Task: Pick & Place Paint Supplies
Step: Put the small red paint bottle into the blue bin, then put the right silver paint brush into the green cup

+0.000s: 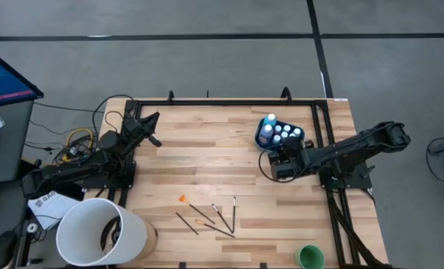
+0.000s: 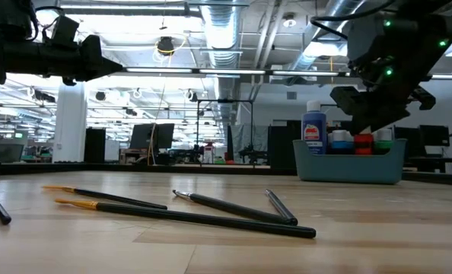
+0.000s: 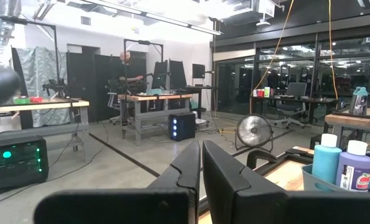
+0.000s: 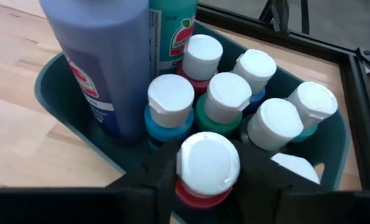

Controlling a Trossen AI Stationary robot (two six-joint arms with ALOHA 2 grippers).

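Note:
A teal tub (image 1: 261, 142) at the table's far right holds several small white-capped paint bottles (image 4: 222, 96) and two taller blue bottles (image 4: 104, 56). My right gripper (image 4: 208, 180) reaches slanting down into the tub's near side, shut on a red paint bottle (image 4: 200, 198) with a white cap. Several thin brushes (image 1: 214, 217) lie flat on the wood near the front middle; the low view shows these brushes (image 2: 211, 209) too. My left gripper (image 1: 153, 127) waits shut above the table's far left, touching nothing. My right gripper has the red bottle's white cap (image 4: 208, 163) pinched between its two fingers (image 4: 163, 177), one on each side. It comes from above, slanting down from the table's near right. The bottle stands upright among the others; its bottom is hidden, so lifted or resting cannot be told.
A big white bucket (image 1: 102, 232) stands at the front left corner and a green cup (image 1: 309, 258) at the front right. A black frame (image 1: 319, 127) runs along the table's far and right edges. Bare wood lies between the tub and the brushes.

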